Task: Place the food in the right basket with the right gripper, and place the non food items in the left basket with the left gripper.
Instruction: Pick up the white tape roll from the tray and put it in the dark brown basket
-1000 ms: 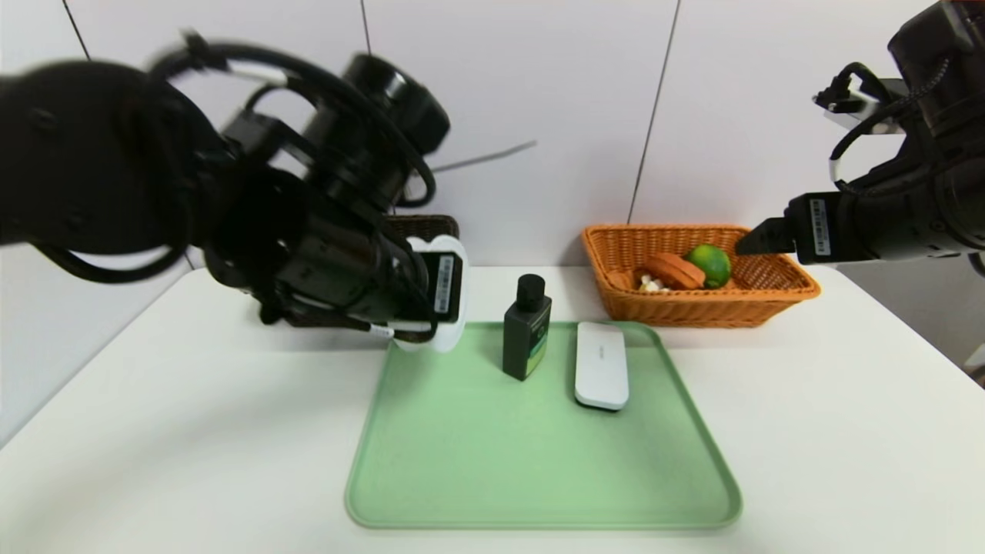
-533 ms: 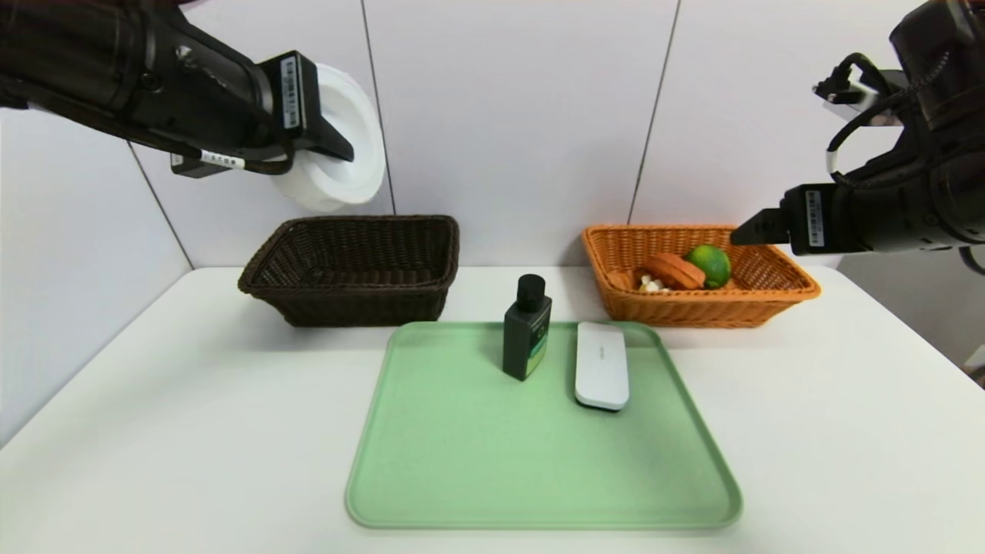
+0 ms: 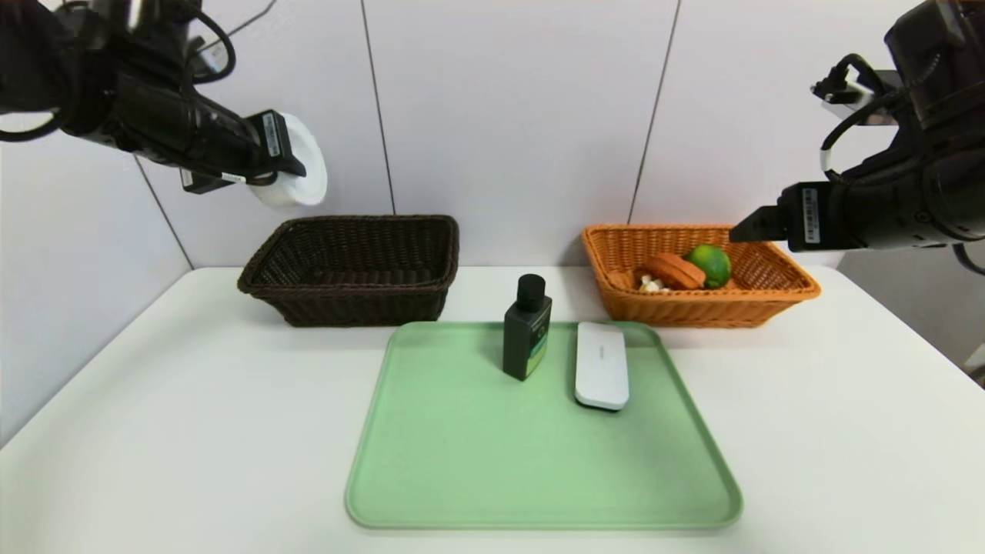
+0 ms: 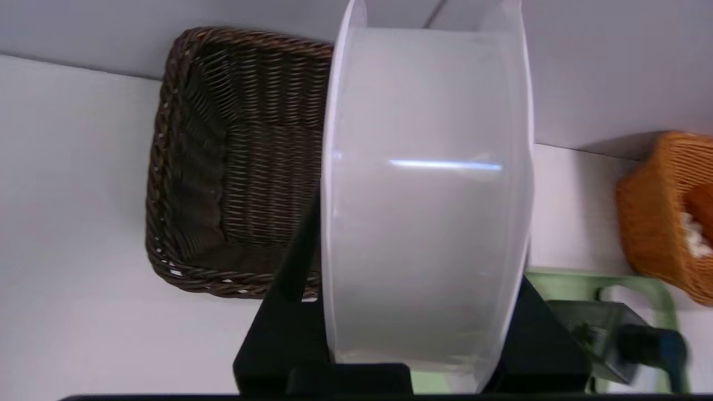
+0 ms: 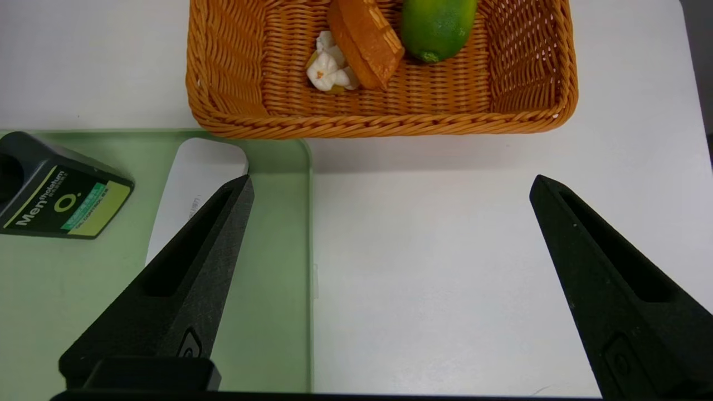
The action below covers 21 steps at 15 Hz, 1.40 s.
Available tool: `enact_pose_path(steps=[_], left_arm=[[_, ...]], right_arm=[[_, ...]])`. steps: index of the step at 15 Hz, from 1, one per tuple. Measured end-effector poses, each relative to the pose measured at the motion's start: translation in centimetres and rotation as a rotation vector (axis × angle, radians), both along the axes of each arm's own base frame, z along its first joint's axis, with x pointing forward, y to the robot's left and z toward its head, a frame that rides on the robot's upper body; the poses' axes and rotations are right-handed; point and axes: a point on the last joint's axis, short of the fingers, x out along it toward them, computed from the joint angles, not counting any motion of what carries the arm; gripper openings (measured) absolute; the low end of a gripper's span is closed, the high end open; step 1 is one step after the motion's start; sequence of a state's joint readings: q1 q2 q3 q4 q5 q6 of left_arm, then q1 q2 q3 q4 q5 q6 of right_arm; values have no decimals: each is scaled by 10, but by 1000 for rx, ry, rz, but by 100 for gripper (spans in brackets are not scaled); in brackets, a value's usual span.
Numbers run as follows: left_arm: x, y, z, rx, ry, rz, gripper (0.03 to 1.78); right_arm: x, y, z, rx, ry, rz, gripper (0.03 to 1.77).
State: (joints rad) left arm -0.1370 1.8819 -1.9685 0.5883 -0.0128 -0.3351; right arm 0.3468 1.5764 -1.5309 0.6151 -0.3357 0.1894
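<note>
My left gripper (image 3: 298,165) is shut on the white round disc container (image 3: 311,186), holding it on edge high in the air above the left end of the dark brown basket (image 3: 354,221). In the left wrist view the disc (image 4: 426,195) fills the space between the black fingers, with the dark basket (image 4: 184,167) below. The lime (image 3: 709,263) and tart wedge (image 3: 673,271) lie in the orange basket (image 3: 696,306). The dark bottle (image 3: 527,331) stands on the tray beside the flat white box (image 3: 601,364). My right gripper (image 5: 390,184) hangs open, raised near the orange basket's front right side.
The green tray (image 3: 539,462) lies mid-table in front of both baskets. A white wall rises right behind the baskets. The right wrist view shows the orange basket (image 5: 390,125), the bottle (image 5: 55,192) and the white box (image 5: 195,178) below.
My left gripper has lifted the white disc from the tray's far left corner, up and leftward to above the dark basket. The right arm has barely moved.
</note>
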Motion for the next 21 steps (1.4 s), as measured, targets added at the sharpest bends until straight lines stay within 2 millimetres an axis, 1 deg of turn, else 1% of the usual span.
enact_pose_path(steps=[2, 4, 6, 8, 12, 21], left_arm=[[23, 8, -24, 5, 63, 22, 59], [42, 15, -45, 4, 101, 35, 59], [56, 23, -61, 27, 127, 43, 59], [64, 29, -73, 47, 147, 45, 59], [74, 36, -86, 48, 170, 57, 59], [80, 34, -99, 47, 209, 46, 59]], right_arm=[[1, -1, -1, -1, 2, -4, 171], [2, -1, -1, -1, 4, -5, 171], [2, -1, -1, -1, 4, -7, 171], [3, -2, -1, -3, 5, -8, 171], [4, -2, -2, -6, 7, -10, 171], [5, -2, -2, -7, 9, -11, 171]])
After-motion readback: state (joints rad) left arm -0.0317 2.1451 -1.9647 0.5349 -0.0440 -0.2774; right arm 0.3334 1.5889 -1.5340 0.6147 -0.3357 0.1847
